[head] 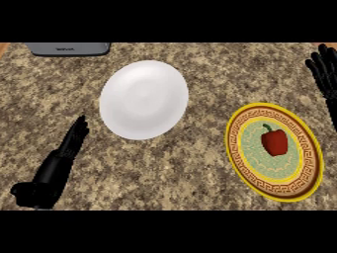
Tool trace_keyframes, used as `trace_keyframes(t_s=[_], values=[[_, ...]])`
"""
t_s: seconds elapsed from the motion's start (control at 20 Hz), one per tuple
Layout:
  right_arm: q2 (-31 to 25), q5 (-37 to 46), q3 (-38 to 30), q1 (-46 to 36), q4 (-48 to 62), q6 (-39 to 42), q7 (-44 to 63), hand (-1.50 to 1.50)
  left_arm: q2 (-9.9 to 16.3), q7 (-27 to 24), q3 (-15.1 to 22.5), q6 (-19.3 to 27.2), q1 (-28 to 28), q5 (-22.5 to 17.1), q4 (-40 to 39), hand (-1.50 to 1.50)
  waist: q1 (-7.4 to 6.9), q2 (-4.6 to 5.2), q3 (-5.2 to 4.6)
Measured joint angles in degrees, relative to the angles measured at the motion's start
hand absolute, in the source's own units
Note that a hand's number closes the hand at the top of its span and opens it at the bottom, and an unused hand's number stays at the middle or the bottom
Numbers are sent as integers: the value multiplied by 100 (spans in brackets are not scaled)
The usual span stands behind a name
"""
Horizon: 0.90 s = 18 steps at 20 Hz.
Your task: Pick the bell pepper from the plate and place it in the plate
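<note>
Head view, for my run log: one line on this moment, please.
red bell pepper on patterned yellow plate | white plate bare | left hand open | right hand open, resting

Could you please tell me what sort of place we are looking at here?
Most likely a kitchen counter: a speckled granite top carries a white plate and a patterned plate with a red bell pepper on it. A grey appliance sits at the far edge.
</note>
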<state>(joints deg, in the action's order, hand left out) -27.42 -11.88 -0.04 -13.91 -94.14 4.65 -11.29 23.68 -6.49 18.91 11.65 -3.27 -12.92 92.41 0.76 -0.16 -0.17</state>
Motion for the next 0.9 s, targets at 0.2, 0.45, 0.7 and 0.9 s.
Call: trace_keyframes(t_s=[0.2, 0.45, 0.7, 0.9], values=[[441, 199, 125, -239, 377, -533, 604, 150, 44, 24, -324, -63, 267, -19, -302, 0, -95, 26, 6], [380, 1415, 244, -286, 947, -1711, 1077, -150, 80, -41, -517, 5, 241, -17, -563, 0, -127, 74, -39], [1568, 2451, 550, 18, 1438, -3551, 431, -150, 18, -74, -674, -101, 415, -128, -934, 0, -116, 67, 2], [2013, 3132, 826, 357, 1549, -4393, 74, -150, -29, -219, -808, -276, 486, -132, -1287, 0, -83, 37, 10]])
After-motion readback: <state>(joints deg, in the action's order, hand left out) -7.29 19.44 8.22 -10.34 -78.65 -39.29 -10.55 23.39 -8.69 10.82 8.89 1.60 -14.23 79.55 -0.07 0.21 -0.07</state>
